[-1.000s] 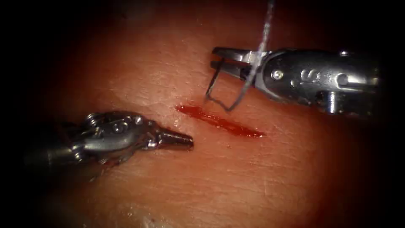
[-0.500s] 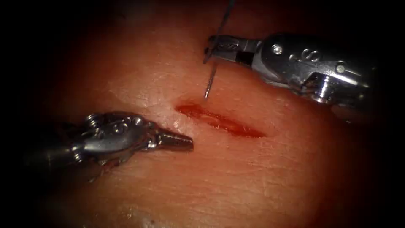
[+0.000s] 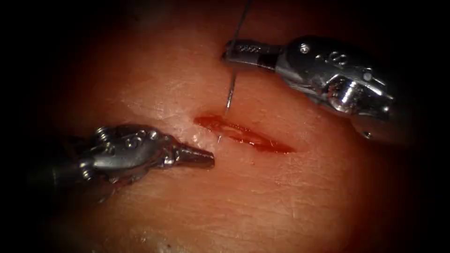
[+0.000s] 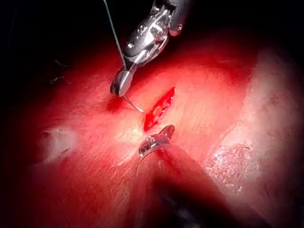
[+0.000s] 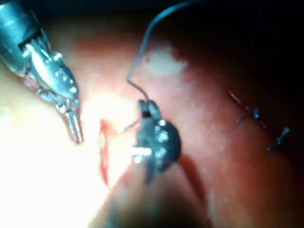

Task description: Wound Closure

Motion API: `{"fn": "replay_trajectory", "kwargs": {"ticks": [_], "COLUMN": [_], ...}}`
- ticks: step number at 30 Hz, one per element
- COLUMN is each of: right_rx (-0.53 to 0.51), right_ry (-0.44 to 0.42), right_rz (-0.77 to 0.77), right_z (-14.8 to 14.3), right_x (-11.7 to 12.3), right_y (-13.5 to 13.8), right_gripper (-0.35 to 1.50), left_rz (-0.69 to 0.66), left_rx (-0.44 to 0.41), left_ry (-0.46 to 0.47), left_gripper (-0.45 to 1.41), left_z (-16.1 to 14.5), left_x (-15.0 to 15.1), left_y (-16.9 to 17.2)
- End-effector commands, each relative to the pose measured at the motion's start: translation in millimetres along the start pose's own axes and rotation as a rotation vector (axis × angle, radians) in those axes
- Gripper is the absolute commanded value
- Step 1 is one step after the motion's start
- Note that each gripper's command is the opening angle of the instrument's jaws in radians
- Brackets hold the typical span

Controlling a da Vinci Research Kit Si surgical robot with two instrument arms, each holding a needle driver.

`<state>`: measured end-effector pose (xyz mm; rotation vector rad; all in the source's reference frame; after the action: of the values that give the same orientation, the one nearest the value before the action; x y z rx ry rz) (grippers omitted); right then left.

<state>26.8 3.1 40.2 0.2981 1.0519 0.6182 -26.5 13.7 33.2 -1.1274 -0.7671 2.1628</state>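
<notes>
My right tool [image 3: 228, 50] has its jaws clamped on the curved needle [image 3: 229, 96], which enters the tissue [image 3: 262, 201] just above the cut's [image 3: 243, 135] left end. Thread [image 3: 241, 18] runs away from those jaws. My left tool [image 3: 206, 158] lies empty, jaws together, left of the cut.

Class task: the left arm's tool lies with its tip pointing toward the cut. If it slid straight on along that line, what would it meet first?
Probably the left tool would meet the cut near its right end, if at all; bare tissue lies between them. Depth is uncertain.
</notes>
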Motion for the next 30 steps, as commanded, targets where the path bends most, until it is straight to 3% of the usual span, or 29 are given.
{"fn": "replay_trajectory", "kwargs": {"ticks": [1,4,7,13,17,18,19,20,22,27,30], "right_rx": [0.012,0.083,0.216,0.31,0.318,0.238,0.229,0.226,0.216,0.207,0.174], "right_ry": [0.002,-0.002,-0.043,-0.054,-0.026,0.015,0.024,0.026,0.033,0.076,0.093], "right_rz": [0.011,0.097,0.259,0.415,0.456,0.462,0.447,0.43,0.398,0.34,0.3], "right_z": [1.0,1.4,2.6,3.0,2.9,2.9,3.0,3.0,3.0,2.1,-0.6], "right_x": [-0.1,-1.1,-4.0,-6.1,-6.2,-6.1,-6.2,-6.3,-6.4,-6.3,-4.5], "right_y": [0.0,-0.5,-2.1,-4.3,-5.0,-4.5,-4.0,-3.6,-2.4,-0.4,2.1], "right_gripper": [-0.35,-0.35,-0.35,-0.35,-0.35,0.25,0.72,0.99,1.28,1.31,1.31], "left_rz": [0.002,0.004,0.005,0.005,0.005,-0.001,0.005,0.005,0.023,0.064,0.15], "left_rx": [-0.003,0.001,0.007,0.007,0.007,0.007,0.007,0.007,0.006,0.005,0.013], "left_ry": [0.0,-0.002,-0.005,-0.006,-0.006,-0.006,-0.005,-0.006,-0.005,-0.005,0.0], "left_gripper": [-0.15,-0.15,-0.15,-0.16,-0.16,-0.16,-0.16,-0.16,-0.16,-0.13,0.02], "left_z": [0.6,0.4,0.2,0.2,0.2,0.2,0.1,0.1,0.1,-0.1,-0.3], "left_x": [0.1,-0.1,-0.2,-0.2,-0.2,-0.2,-0.3,-0.3,-0.3,-0.3,0.2], "left_y": [-0.4,-0.6,-0.8,-0.7,-0.7,-0.7,-0.7,-0.7,-0.6,-0.6,-0.6]}}
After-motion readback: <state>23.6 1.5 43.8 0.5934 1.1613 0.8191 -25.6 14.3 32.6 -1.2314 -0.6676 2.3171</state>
